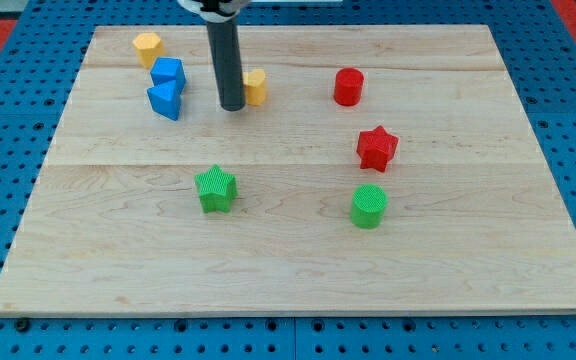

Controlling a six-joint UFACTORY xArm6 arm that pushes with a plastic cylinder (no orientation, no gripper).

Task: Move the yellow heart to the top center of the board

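Your tip [232,106] rests on the wooden board [298,270] in the upper left-centre of the view, its dark rod rising out of the view's top. The rod has no jaws to part or close; its end sits just to the view's left of the yellow heart [256,87], touching it or nearly so, and partly covers that block.

To the view's left of your tip, a blue cube [168,72] and a blue triangular block [165,100] sit pressed together, with a yellow hexagonal block [147,45] above them near the board's top-left corner.

On the view's right, a red cylinder [348,87] stands above a red star [376,148]. Lower down, a green star [215,189] and a green cylinder [369,207] sit well apart.
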